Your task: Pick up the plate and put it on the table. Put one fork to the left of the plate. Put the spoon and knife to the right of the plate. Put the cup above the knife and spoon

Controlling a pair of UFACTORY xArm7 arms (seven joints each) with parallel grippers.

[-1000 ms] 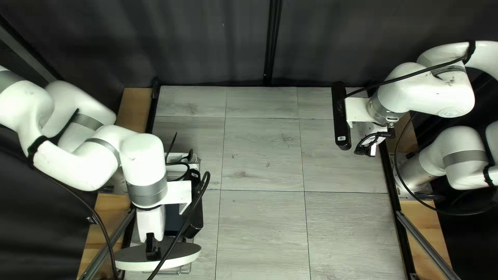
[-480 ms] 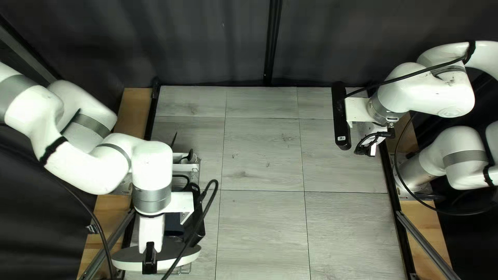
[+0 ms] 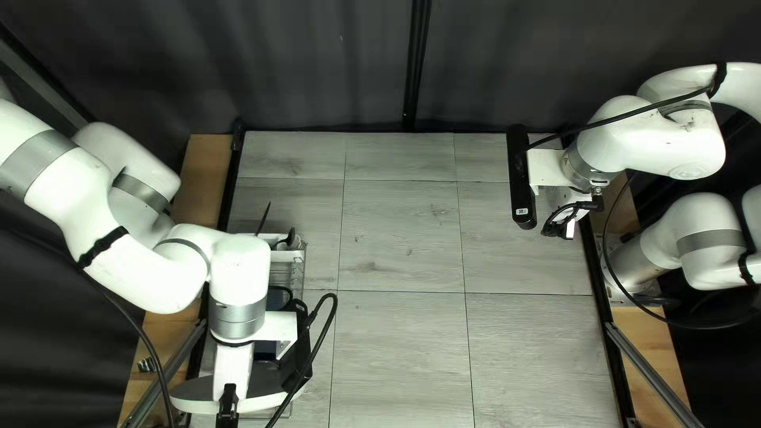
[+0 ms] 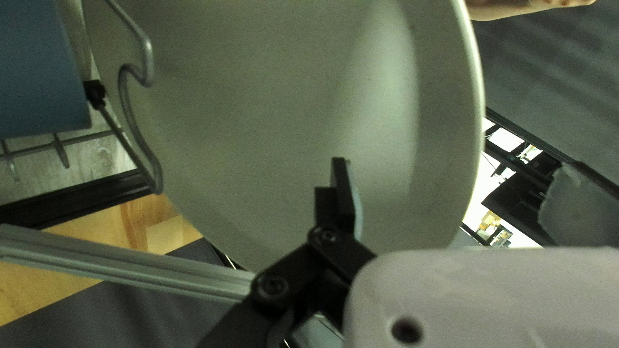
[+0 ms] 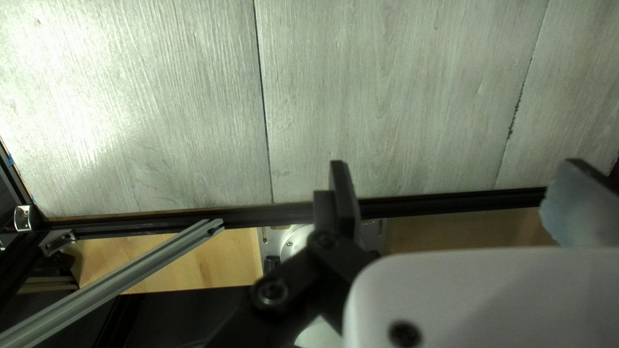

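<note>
L claw (image 4: 458, 164): gaping wide astride plate (image 4: 271, 129) rim, prob. to grip
Rack (image 4: 149, 58), near L: propping plate
R claw (image 5: 456, 164): gaping wide

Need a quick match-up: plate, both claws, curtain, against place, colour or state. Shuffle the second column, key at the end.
1. Plate
2. Left claw
3. Right claw
4. Curtain

A. Open, table edge showing beyond it
B. Dark, behind the table's far edge
C. Pale, wire loop crossing in front
D. Open, plate's rim showing in its gap

Pairs: 1-C, 2-D, 3-A, 4-B
</note>
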